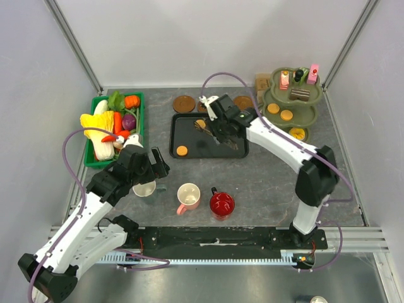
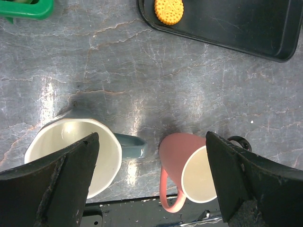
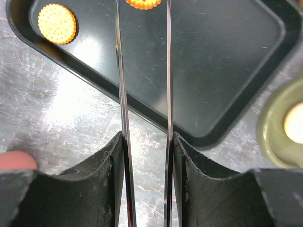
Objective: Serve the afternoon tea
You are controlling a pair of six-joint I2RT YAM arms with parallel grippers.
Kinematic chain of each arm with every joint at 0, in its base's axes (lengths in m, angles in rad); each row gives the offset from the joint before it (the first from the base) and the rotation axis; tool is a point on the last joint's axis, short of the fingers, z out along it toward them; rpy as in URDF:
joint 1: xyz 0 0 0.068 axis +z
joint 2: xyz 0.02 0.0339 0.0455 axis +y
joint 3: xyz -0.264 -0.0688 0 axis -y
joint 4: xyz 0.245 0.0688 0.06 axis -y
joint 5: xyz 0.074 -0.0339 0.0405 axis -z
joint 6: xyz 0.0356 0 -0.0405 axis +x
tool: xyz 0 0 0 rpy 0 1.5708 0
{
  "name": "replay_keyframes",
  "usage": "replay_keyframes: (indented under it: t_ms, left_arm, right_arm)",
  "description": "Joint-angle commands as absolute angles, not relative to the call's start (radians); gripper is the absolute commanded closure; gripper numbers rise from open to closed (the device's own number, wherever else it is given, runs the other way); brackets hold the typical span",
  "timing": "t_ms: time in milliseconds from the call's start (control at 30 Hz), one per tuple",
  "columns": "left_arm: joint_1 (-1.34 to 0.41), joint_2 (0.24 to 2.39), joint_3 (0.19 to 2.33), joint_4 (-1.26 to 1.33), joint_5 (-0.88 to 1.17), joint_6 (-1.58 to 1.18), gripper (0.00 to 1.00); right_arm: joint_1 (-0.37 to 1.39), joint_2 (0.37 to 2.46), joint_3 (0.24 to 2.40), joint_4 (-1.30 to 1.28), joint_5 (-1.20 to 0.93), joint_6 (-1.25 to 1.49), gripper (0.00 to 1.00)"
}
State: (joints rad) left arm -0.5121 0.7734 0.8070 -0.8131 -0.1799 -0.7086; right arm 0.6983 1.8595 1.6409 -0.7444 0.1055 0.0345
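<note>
Fingers (image 2: pixel 66 179) of the left gripper (image 2: pixel 151 142) are spread wide above the near part of the table (image 1: pixel 265 183), pinching nothing. One hangs over the mouth of the whitish mug (image 2: pixel 71 142), the other over the rim of the pink mug (image 2: pixel 189 165). Both mugs stand upright, side by side but apart. The red mug (image 1: pixel 221 204) stands just beside the pink one, on its right.

Further out lies the black tray (image 1: pixel 189 129), with one orange biscuit (image 1: pixel 182 151) in its near left corner. Over the tray, the right gripper (image 3: pixel 146 142) has its fingers pressed onto the metal tongs (image 3: pixel 120 94), whose two thin blades run forward close together. A second orange biscuit (image 3: pixel 142 3) is at the blades' tips; I cannot tell whether they touch it.

Left of the tray, the green crate (image 1: pixel 95 163) holds toy vegetables (image 1: pixel 104 126). Behind the tray, three brown round biscuits (image 1: pixel 184 103) lie on the table. In the far right corner, the green tiered stand (image 1: pixel 312 113) carries pink cakes (image 1: pixel 285 79) on top, a brown cake (image 1: pixel 300 95) just below them, and orange biscuits (image 1: pixel 286 115) on the lower tiers.
</note>
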Motion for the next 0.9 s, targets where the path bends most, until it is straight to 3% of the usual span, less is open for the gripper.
replay_keyframes:
  t_ms: [0, 567, 867]
  left_arm:
    - [-0.509, 0.75, 0.821, -0.785, -0.176, -0.703, 0.01]
    - [-0.509, 0.707, 0.801, -0.753, -0.121, -0.698, 0.01]
    - [-0.509, 0.7, 0.788, -0.738, -0.091, -0.695, 0.01]
  right_arm:
    - [0.675, 1.68, 1.56, -0.663, 0.167, 0.103, 0.58]
    - [0.549, 1.145, 1.263, -0.774, 0.354, 0.302, 0.63]
    - [0.512, 1.011, 1.206, -0.943, 0.456, 0.353, 0.63]
